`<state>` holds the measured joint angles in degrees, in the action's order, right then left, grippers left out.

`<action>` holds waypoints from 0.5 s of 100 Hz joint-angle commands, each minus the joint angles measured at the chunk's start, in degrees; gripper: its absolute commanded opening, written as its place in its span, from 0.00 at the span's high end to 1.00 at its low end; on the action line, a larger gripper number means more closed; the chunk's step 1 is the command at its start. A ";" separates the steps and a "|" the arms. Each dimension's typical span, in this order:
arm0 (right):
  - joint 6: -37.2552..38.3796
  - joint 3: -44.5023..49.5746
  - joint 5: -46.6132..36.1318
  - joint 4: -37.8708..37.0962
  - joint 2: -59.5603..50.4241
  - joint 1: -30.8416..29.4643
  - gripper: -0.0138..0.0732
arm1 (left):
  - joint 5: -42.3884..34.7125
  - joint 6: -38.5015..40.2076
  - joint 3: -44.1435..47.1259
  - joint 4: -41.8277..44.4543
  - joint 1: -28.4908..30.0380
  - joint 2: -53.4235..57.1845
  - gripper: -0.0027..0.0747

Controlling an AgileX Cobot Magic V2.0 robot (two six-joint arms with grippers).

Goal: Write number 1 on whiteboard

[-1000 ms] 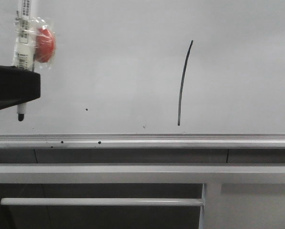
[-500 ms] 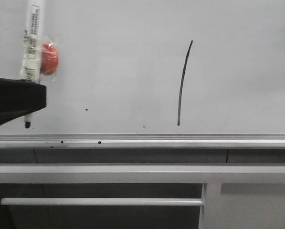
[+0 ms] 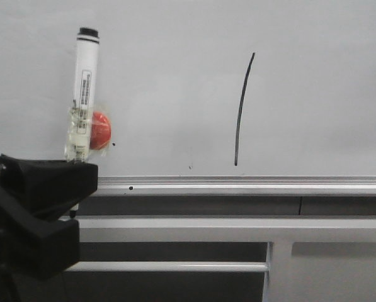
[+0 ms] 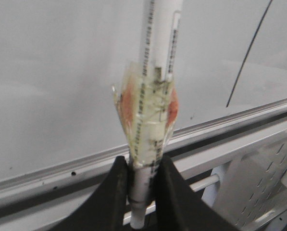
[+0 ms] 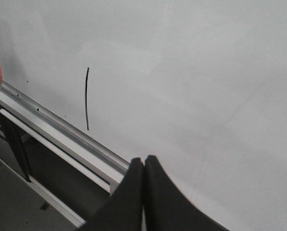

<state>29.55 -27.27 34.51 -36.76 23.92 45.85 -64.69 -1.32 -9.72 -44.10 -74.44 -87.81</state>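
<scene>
The number 1 (image 3: 242, 110) is a thin black, slightly curved stroke on the whiteboard (image 3: 175, 75), right of the middle; it also shows in the left wrist view (image 4: 249, 53) and the right wrist view (image 5: 87, 98). My left gripper (image 3: 71, 173) is shut on a white marker pen (image 3: 84, 88) that stands nearly upright at the lower left, in front of the board's rail. A red ball (image 3: 99, 131) is taped to the pen with clear tape. In the left wrist view the fingers (image 4: 117, 192) clamp the pen (image 4: 153, 120) below the tape. My right gripper (image 5: 143, 161) is shut with nothing in it.
A silver aluminium rail (image 3: 238, 184) runs along the board's lower edge, with grey frame bars (image 3: 206, 229) and a white rod (image 3: 175, 267) below it. Small black specks (image 3: 190, 167) dot the board near the rail.
The left gripper with the pen has dropped and shifted right, from beside the board's left side to in front of the rail. The stroke is unchanged.
</scene>
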 commanded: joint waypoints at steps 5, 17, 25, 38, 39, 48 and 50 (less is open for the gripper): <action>-0.13 -1.36 -3.02 -3.35 0.25 0.11 0.91 | -14.62 2.07 -1.37 -0.83 -0.63 -0.54 0.99; -0.13 -1.36 -3.02 -3.68 0.25 0.11 0.91 | -14.62 2.07 -2.47 -1.20 -0.63 -0.32 0.99; -0.13 -1.36 -3.02 -3.68 0.25 0.11 0.91 | -14.62 2.07 -3.52 -1.59 -0.22 -0.32 0.99; -0.13 -0.20 -3.55 -3.68 0.25 0.11 0.91 | -14.62 2.07 -4.65 -1.36 1.18 -0.32 0.99; -0.13 -0.04 -3.56 -3.68 0.25 0.11 0.91 | -14.62 2.07 -4.76 -1.17 1.31 -0.32 0.99; -0.13 0.89 -4.18 -3.68 0.25 0.11 0.91 | -14.62 2.07 -4.98 -0.84 2.01 -0.32 0.99; -0.13 1.02 -4.23 -3.68 0.25 0.11 0.91 | -14.62 2.07 -5.03 -0.84 2.19 -0.32 0.99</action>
<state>29.55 -25.42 34.09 -38.14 23.92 45.85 -65.04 0.00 -13.54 -45.59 -72.89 -89.34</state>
